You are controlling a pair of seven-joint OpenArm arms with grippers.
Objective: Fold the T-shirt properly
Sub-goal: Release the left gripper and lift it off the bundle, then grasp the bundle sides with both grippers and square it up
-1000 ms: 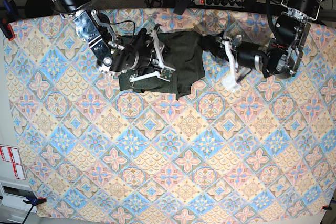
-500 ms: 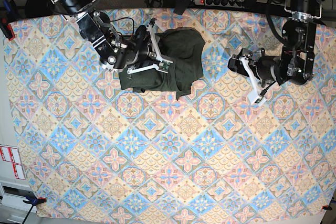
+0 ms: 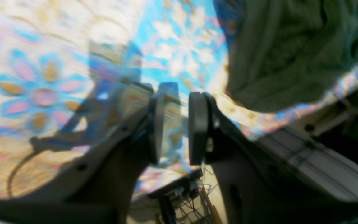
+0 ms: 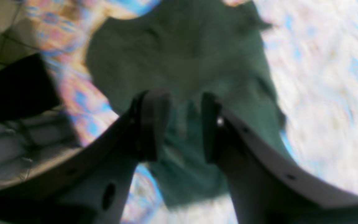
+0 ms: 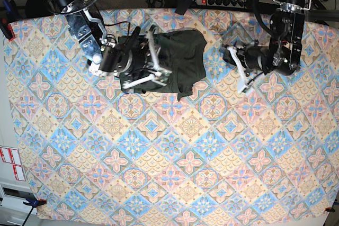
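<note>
Since half a second ago, both arms have shifted: the right arm moved a little back toward its own side over the garment, and the left arm swung closer to the garment again. Going from the largest thing, the tabletop [image 5: 175,157] is covered with a patterned cloth of blue, pink and cream tiles, and most of it is bare. The T-shirt [image 5: 183,59] lies near the far edge, slightly toward the right arm's side, already bundled into a compact, roughly square shape; I judge its longer axis runs across the base view, from one arm toward the other, with a loose corner pointing toward the near side. The right gripper [image 5: 151,62] hovers directly over the middle of the shirt. In the right wrist view the right gripper [image 4: 179,124] has its jaws parted with only a narrow gap, and the cloth seen between them seems to lie below, so I think it is released and holds nothing. The left gripper [image 5: 238,70] stands apart from the shirt, over bare cloth; in its own wrist view the left gripper [image 3: 174,127] is also slightly parted and empty, with the T-shirt [image 3: 291,53] lying ahead and to one side. The right arm is clearly nearer for the next move.
</note>
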